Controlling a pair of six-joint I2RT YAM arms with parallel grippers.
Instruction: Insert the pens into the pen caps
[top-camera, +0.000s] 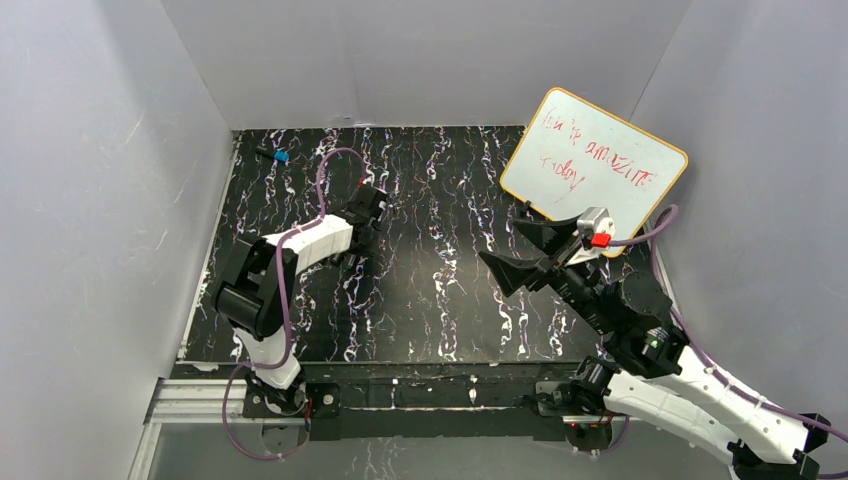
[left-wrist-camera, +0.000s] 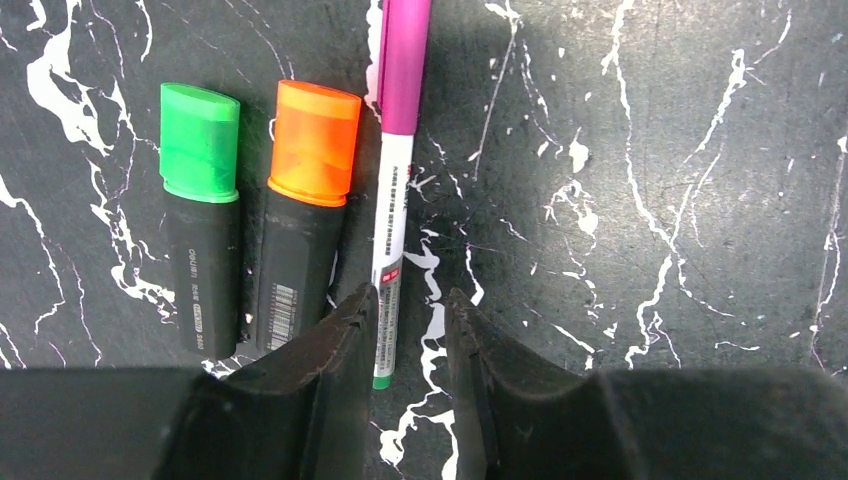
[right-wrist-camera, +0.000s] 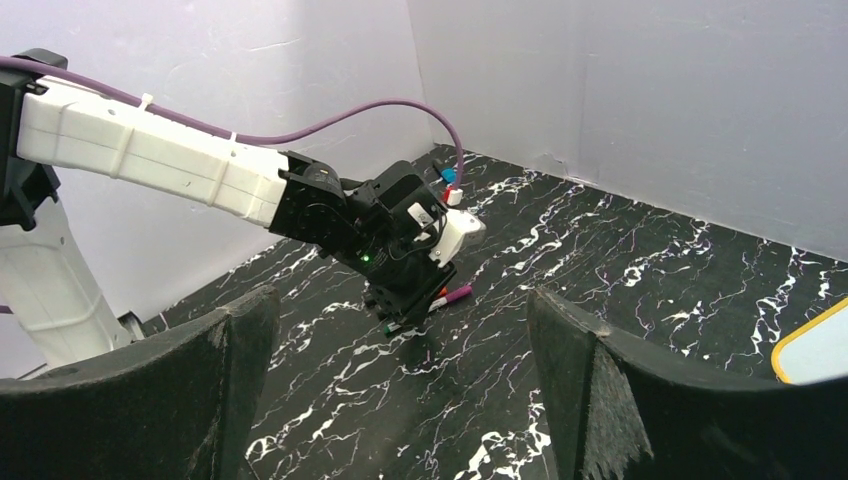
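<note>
Left fingers (left-wrist-camera: 330, 390), lower edge of the left wrist view: slightly parted, loosely flanking the tail of the white pen (left-wrist-camera: 388, 230) without clamping it. Pens, all three capped, side by side on the black marbled tabletop (left-wrist-camera: 650, 200), upper left of that view: green cap (left-wrist-camera: 200, 140), orange cap (left-wrist-camera: 315, 140), purple cap (left-wrist-camera: 403, 60). Right fingers (right-wrist-camera: 620, 400): spread wide, empty, right of centre in the overhead view.

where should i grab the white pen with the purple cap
By the bare white barrel below the purple cap, from straight above, squeezing across its width. It lies flat, and the orange-capped marker sits close alongside, so keep the opening narrow.
</note>
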